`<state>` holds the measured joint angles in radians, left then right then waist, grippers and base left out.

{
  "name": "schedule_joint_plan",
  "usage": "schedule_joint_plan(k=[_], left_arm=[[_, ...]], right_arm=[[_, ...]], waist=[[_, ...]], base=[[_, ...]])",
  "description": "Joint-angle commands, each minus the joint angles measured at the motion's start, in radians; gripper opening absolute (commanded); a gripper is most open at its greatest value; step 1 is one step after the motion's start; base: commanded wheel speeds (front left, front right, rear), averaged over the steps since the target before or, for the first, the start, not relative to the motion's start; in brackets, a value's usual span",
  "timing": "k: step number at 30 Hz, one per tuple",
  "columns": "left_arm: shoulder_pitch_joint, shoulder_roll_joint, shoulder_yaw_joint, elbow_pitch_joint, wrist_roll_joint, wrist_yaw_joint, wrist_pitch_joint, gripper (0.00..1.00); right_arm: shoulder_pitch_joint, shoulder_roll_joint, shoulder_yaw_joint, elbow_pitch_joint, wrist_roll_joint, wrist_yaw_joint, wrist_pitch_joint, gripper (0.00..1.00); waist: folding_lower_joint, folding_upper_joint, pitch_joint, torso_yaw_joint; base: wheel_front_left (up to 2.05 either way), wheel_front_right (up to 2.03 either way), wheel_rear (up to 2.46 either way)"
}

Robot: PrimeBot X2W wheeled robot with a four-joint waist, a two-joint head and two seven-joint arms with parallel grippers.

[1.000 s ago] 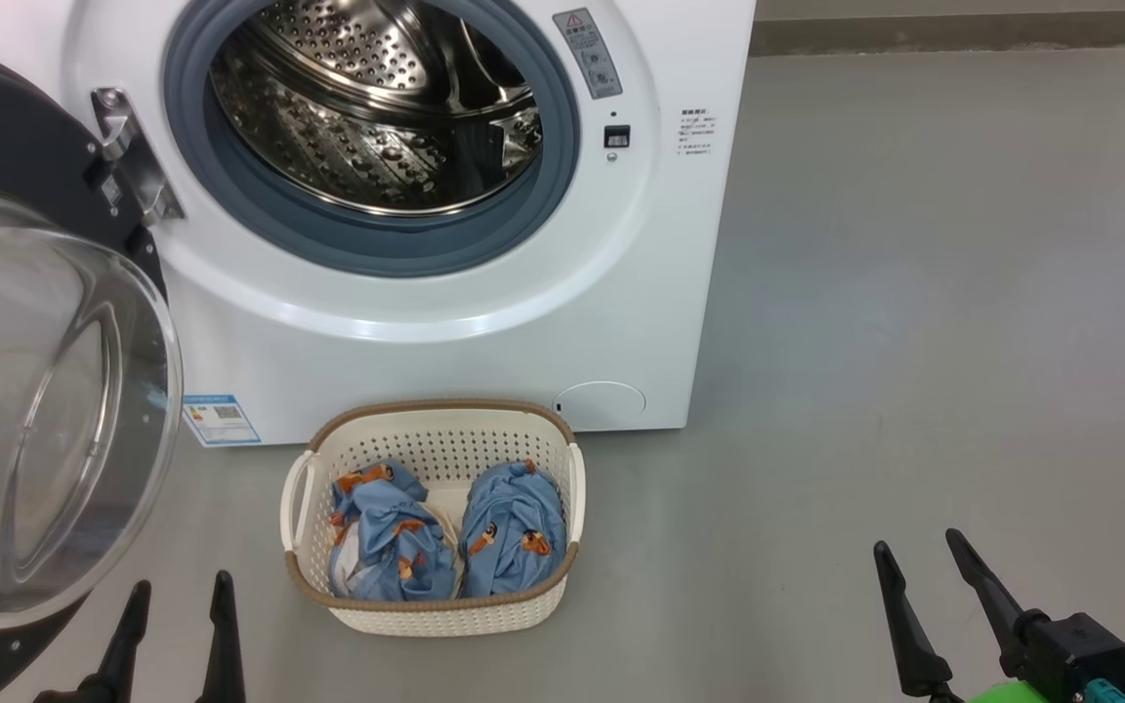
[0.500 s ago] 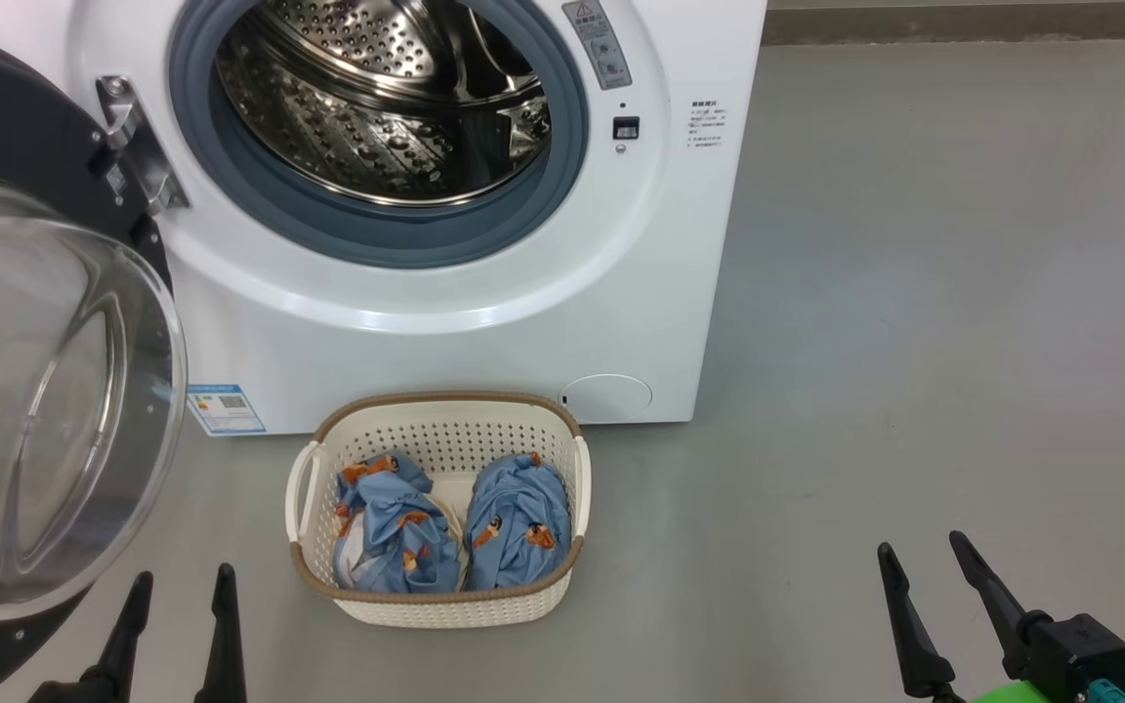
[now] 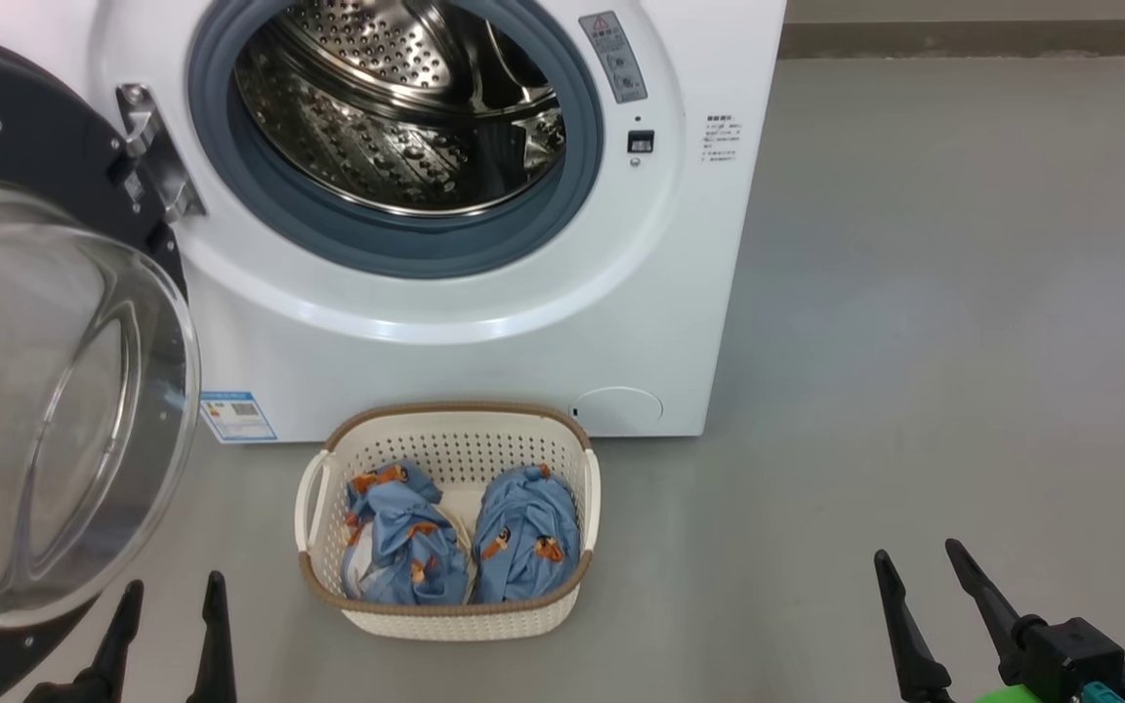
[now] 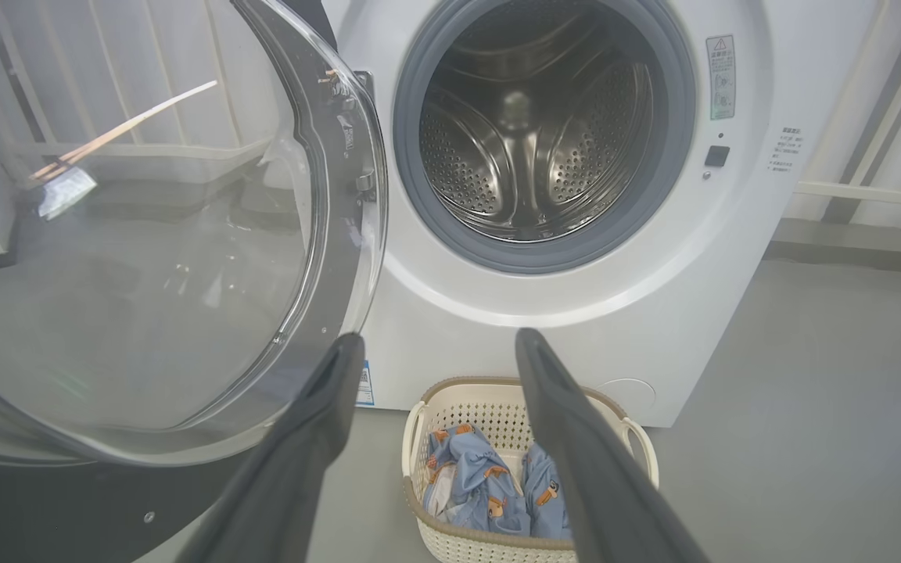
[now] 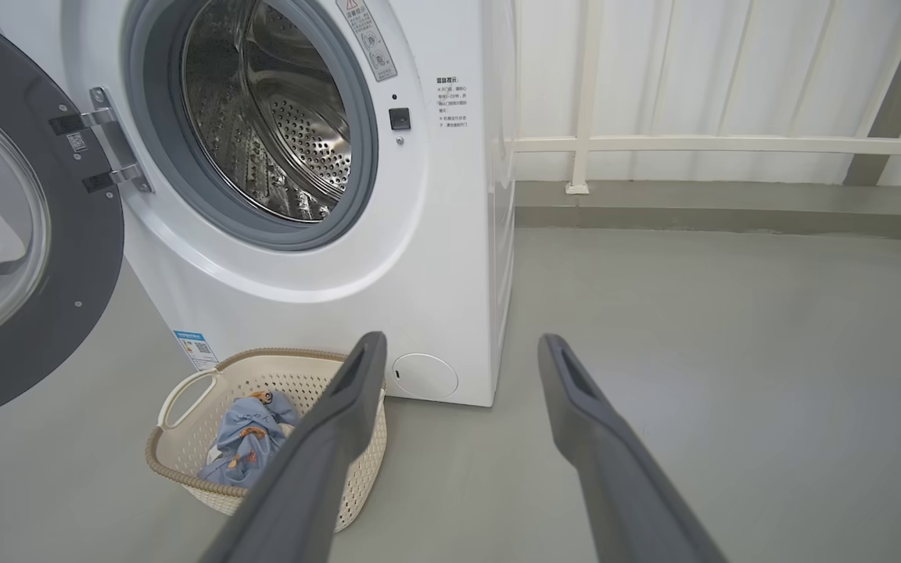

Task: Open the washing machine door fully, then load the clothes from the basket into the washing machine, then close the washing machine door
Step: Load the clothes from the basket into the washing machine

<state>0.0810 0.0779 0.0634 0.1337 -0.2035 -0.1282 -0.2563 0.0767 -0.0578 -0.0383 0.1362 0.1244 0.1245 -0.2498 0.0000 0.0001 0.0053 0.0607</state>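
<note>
The white washing machine (image 3: pixel 484 332) stands ahead with its steel drum (image 3: pixel 396 107) bare. Its door (image 3: pixel 45 410) hangs swung out on the left, black rim around a clear glass bowl. On the floor before the machine sits the cream basket (image 3: pixel 445 620), holding two bundles of light blue printed clothes (image 3: pixel 401 542) (image 3: pixel 523 537). My left gripper (image 3: pixel 172 584) is open at the lower left, just under the door and left of the basket. Low on the right, well clear of the basket, my right gripper (image 3: pixel 917 555) is open too. The basket (image 4: pixel 450 391) and door (image 4: pixel 184 258) also show in the left wrist view.
Grey floor (image 3: pixel 914 342) stretches wide to the right of the machine. A white railing (image 5: pixel 693 145) and pale wall run behind it in the right wrist view. The open door takes up the room on the left.
The whole head view has shifted slightly, so the machine and basket sit a little further right and lower in it. Both grippers stay open and low.
</note>
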Motion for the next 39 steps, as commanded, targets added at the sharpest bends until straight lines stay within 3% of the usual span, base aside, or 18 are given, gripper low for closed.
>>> schedule_joint_plan(k=[1, 18, 39], left_arm=[[-0.045, 0.011, 0.035, -0.018, 0.013, -0.002, -0.006, 1.00], [-0.036, 0.012, 0.036, -0.054, 0.009, -0.002, -0.006, 1.00], [-0.037, 0.004, 0.013, -0.059, -0.020, -0.002, -0.006, 1.00]], right_arm=[[-0.024, -0.006, 0.027, -0.021, 0.000, 0.006, -0.012, 1.00], [-0.031, -0.007, 0.030, -0.017, 0.005, 0.006, -0.012, 1.00], [-0.043, -0.003, 0.027, -0.015, 0.011, 0.006, -0.012, 1.00]], waist=[[0.0000, -0.0001, 0.000, 0.002], [0.0000, -0.0001, 0.025, 0.013], [0.0000, -0.0001, 0.054, 0.011]], base=[[1.23, -1.23, 0.00], [1.63, -1.63, 0.00], [0.13, -0.13, 0.00]])
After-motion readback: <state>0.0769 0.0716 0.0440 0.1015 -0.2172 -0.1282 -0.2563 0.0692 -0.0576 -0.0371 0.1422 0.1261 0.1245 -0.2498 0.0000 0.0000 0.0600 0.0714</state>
